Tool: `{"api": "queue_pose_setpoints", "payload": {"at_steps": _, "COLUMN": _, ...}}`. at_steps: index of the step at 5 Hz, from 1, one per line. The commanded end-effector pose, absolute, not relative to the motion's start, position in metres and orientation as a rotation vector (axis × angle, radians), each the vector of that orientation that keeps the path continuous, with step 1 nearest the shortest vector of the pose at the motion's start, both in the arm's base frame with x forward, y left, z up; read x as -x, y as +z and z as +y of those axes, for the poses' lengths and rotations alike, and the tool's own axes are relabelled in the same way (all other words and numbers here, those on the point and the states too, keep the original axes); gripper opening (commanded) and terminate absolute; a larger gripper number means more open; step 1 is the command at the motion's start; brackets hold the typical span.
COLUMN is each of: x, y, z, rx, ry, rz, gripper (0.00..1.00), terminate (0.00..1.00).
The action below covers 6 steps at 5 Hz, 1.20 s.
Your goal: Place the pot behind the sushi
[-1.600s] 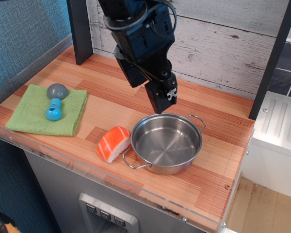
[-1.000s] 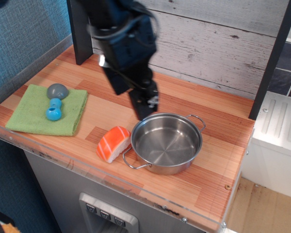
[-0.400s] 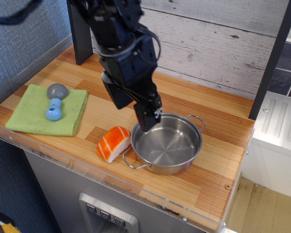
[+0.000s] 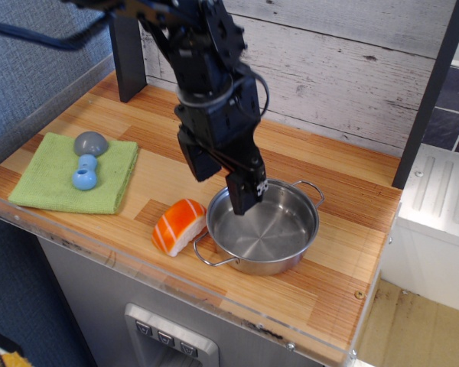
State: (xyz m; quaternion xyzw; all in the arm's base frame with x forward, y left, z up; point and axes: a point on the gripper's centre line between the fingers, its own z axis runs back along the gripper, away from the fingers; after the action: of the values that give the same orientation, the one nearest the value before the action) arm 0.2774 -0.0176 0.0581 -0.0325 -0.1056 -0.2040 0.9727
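- The black arm reaches down from the upper left, its wrist tilted so that the gripper (image 4: 245, 200) points down and slightly to the right.
- The tip of the gripper sits at the pot's rear-left rim, dipping over the inside of the bowl.
- From this angle the jaws read as one dark block, but they are parted and not pinching the rim.
- The pot (image 4: 264, 226) stands upright on the bench (image 4: 344, 252), right of centre and near the front edge, one wire handle toward the front-left and the other toward the back-right.
- The sushi (image 4: 179, 225) lies just beside the pot's left side, close to the front-left handle; whether they touch is unclear.
- A green cloth (image 4: 61, 177) lies well apart at the left end of the bench, with a grey-and-blue toy (image 4: 87, 159) resting on it.
- A dark post (image 4: 127, 53) stands at the back left against the pale plank wall (image 4: 352, 69).
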Motion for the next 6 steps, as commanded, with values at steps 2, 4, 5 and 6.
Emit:
{"api": "queue_pose_setpoints", "payload": {"at_steps": 2, "x": -0.299, "y": 0.021, "z": -0.006, "rx": 0.027, "ry": -0.386, "rz": -0.187, "gripper": 0.00, "terminate": 0.00}}
{"api": "queue_pose_setpoints", "payload": {"at_steps": 4, "x": -0.296, "y": 0.022, "z": -0.004, "rx": 0.011, "ry": -0.368, "rz": -0.204, "gripper": 0.00, "terminate": 0.00}}
{"api": "queue_pose_setpoints", "payload": {"at_steps": 5, "x": -0.293, "y": 0.024, "z": -0.007, "rx": 0.011, "ry": -0.384, "rz": -0.204, "gripper": 0.00, "terminate": 0.00}}
{"api": "queue_pose_setpoints", "payload": {"at_steps": 6, "x": -0.293, "y": 0.029, "z": -0.014, "rx": 0.016, "ry": -0.410, "rz": -0.219, "gripper": 0.00, "terminate": 0.00}}
